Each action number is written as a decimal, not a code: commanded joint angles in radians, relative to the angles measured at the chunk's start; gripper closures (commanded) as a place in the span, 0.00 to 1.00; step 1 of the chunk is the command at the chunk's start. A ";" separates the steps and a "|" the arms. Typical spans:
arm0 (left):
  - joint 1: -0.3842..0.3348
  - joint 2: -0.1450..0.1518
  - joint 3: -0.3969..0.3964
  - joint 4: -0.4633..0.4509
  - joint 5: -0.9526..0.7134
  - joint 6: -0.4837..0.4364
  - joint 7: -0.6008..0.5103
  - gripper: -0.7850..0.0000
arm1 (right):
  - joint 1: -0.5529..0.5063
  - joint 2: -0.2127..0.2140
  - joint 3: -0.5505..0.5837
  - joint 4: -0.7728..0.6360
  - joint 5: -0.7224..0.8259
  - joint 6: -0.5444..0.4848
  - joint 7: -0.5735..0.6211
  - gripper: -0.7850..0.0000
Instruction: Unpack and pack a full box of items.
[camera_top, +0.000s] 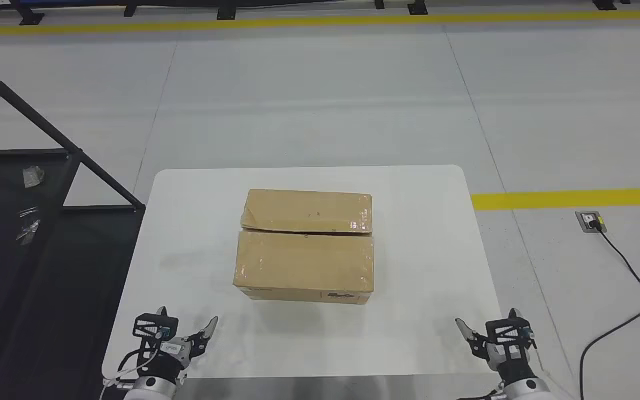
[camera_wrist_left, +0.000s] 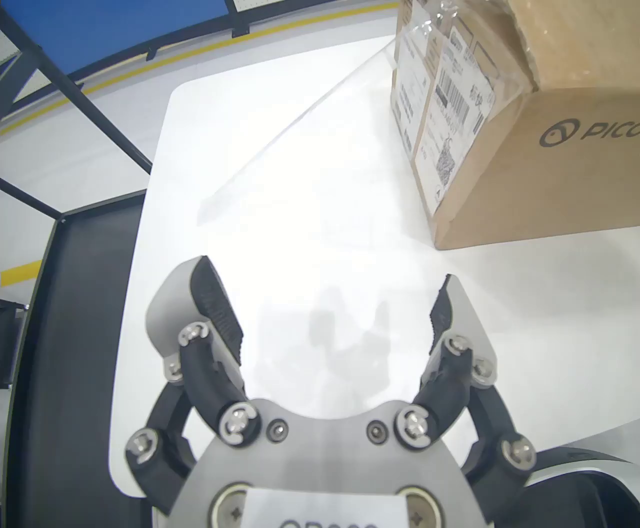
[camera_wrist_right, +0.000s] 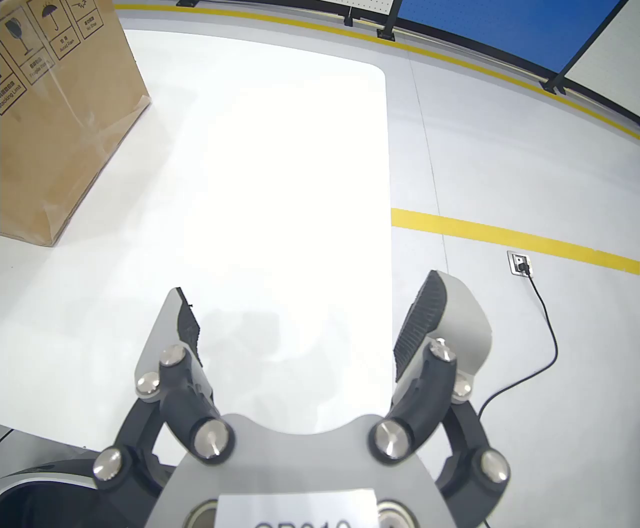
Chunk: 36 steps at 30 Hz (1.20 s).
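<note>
A brown cardboard box (camera_top: 305, 244) sits shut in the middle of the white table (camera_top: 420, 290), its two top flaps meeting along a seam. Its labelled side shows in the left wrist view (camera_wrist_left: 525, 150), and a corner of it in the right wrist view (camera_wrist_right: 55, 115). My left gripper (camera_top: 177, 332) (camera_wrist_left: 325, 295) hangs open over the table's near left corner, nothing between its fingers. My right gripper (camera_top: 497, 332) (camera_wrist_right: 310, 305) is open at the near right corner, also holding nothing. Both are well short of the box.
A black metal frame (camera_top: 40, 140) and a dark surface (camera_top: 50, 280) stand left of the table. On the floor to the right run a yellow line (camera_top: 555, 198) and a cable from a floor socket (camera_top: 590, 221). Bare tabletop surrounds the box.
</note>
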 joint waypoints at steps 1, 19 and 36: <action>0.000 0.000 0.000 0.000 0.000 0.000 0.000 0.00 | 0.000 0.000 0.000 0.000 0.000 0.000 0.000 0.00; 0.000 0.000 0.000 0.000 0.000 0.000 0.000 0.00 | 0.000 0.000 0.000 0.000 0.000 0.000 0.000 0.00; 0.021 0.005 -0.090 -0.042 -0.178 -0.190 0.112 0.00 | 0.046 -0.002 -0.029 -0.115 0.085 -0.122 0.061 0.00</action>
